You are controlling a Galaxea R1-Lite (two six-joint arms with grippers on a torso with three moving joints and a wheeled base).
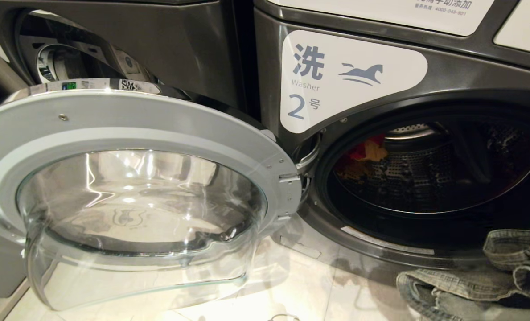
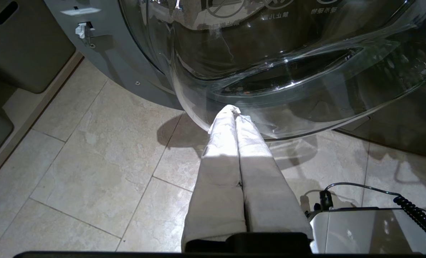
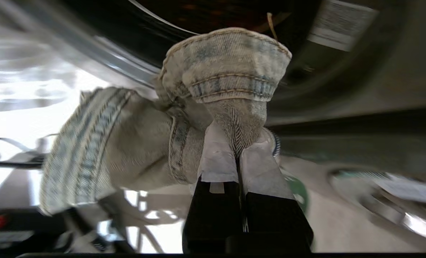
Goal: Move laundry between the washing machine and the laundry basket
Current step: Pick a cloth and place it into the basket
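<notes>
Right wrist view shows our right gripper (image 3: 238, 157) pinching a denim garment (image 3: 184, 118) by a thin fold, so we might drop it short of the washing machine (image 1: 425, 187) drum.

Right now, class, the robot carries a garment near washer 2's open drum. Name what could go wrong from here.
1. The right gripper pinches only a small fold of the denim garment; most hangs loose and might slip free.
2. The dangling cloth could catch on the washing machine rim rather than clearing it.
3. The open glass door juts out beside the idle left gripper; a swing could bump it.
</notes>
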